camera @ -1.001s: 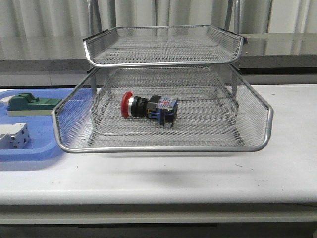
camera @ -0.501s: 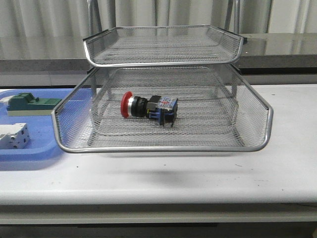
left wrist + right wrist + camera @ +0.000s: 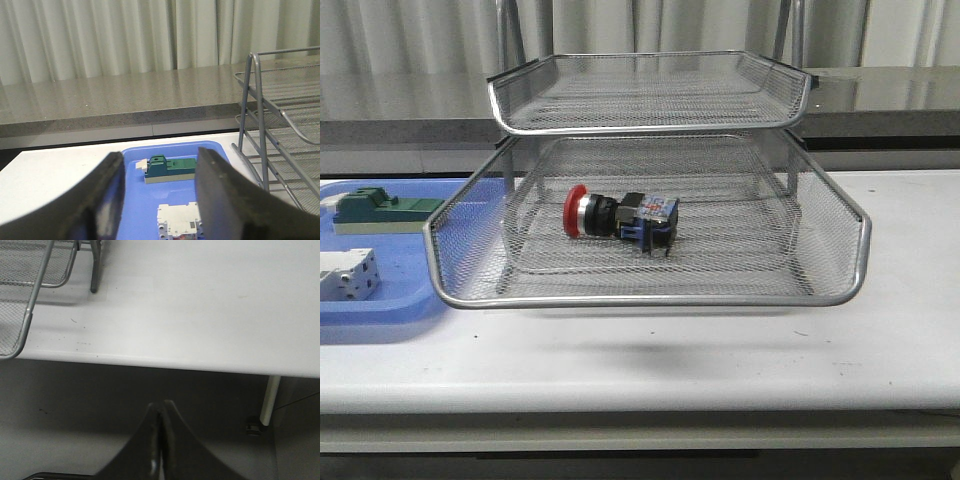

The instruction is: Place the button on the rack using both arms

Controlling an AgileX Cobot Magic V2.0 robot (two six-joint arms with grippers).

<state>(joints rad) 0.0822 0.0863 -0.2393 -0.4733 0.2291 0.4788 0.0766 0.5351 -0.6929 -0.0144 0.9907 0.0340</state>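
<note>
You have the button lying on its side in the pulled-out wire-mesh tray of the rack, its red mushroom head pointing toward the robot's left and its black and blue body toward the right. It rests on the mesh floor, left of the tray's middle, clear of the tray walls. Above it sits the rack's upper tray, pushed further back, and nothing shows inside that one.

Your left gripper hangs above the blue tray, its jaws about half open with nothing between them. Through the gap you see the green block and, nearer the wrist camera, the white-grey block, both lying in that tray. In the front view the blue tray sits on the white tabletop just beside the rack's left side, partly behind the corner of the pulled-out tray. The rack's metal frame and mesh edges show at one side of the left wrist view.

Your right gripper is off the edge of the tabletop, over the darker floor, with its jaws pressed together and nothing held. The right wrist view catches a corner of the rack's mesh tray and one rack foot standing on the tabletop, plus a table leg below the edge.

Neither arm shows in the front view.
</note>
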